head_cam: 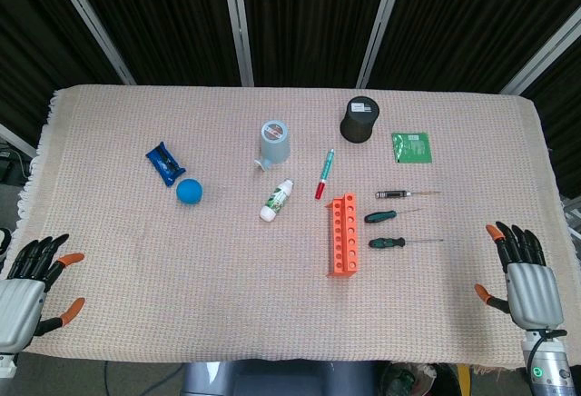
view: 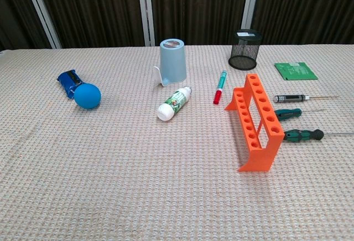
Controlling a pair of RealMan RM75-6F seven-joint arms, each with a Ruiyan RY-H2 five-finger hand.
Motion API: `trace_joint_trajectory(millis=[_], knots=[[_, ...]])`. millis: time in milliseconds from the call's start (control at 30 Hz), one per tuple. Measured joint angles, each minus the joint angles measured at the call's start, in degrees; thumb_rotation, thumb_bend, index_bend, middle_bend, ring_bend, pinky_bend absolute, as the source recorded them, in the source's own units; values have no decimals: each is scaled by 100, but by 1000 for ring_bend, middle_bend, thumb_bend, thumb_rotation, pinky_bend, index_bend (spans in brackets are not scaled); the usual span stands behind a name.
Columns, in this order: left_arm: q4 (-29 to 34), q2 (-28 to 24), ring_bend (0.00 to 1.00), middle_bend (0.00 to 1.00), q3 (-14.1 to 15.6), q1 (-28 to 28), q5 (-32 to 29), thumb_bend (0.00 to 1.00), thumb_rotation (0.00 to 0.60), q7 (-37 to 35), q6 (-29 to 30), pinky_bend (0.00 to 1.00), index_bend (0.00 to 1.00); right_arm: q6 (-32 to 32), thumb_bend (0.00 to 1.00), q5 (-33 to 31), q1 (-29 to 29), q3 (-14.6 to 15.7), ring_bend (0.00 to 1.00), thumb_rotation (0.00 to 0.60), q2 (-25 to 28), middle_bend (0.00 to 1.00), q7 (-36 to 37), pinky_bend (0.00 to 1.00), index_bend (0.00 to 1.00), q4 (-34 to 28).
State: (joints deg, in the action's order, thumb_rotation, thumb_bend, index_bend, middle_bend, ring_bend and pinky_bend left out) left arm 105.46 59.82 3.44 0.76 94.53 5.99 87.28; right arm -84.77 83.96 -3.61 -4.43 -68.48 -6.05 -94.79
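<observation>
Beige woven cloth [head_cam: 182, 305] covers the table, and both hands hover at its near edge, seen only in the head view. The left hand [head_cam: 27, 292] is at the near left corner and the right hand [head_cam: 526, 282] at the near right, each with fingers spread and holding nothing.

Nearest the right hand is a green-handled screwdriver [head_cam: 388, 242], just right of the orange test-tube rack [head_cam: 343, 234]. Behind it lie a second green-handled screwdriver [head_cam: 381, 217] and a black-handled screwdriver [head_cam: 392, 194]. Nearest the left hand, though well apart, is the blue ball [head_cam: 189, 191], touching a blue packet [head_cam: 164, 162].

Mid-table, a white bottle [head_cam: 277, 200] lies on its side beside a red-and-green marker [head_cam: 324, 175]. Farther back stand an upturned grey-blue cup [head_cam: 274, 143] and a black mesh pot [head_cam: 360, 119], with a green card [head_cam: 412, 146] to its right.

As I judge it, no grasp has begun. Reaching the nearest screwdriver would call for a forward, inward move of the right hand and a low pinch on the handle.
</observation>
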Motion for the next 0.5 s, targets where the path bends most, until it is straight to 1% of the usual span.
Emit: trace_joint_trajectory(millis=[200,500], knots=[[53,45,0,42,-33,68,-72,256,600,114,-126,0,257,74,103,-52,-34,-5,0,600,-3,53,-44,0,80,-10],[64,33,0,42,8,62,2,259,600,92,-108,0,260,-1,103,-18,43,53,0,600,37,54,138,0,80,58]])
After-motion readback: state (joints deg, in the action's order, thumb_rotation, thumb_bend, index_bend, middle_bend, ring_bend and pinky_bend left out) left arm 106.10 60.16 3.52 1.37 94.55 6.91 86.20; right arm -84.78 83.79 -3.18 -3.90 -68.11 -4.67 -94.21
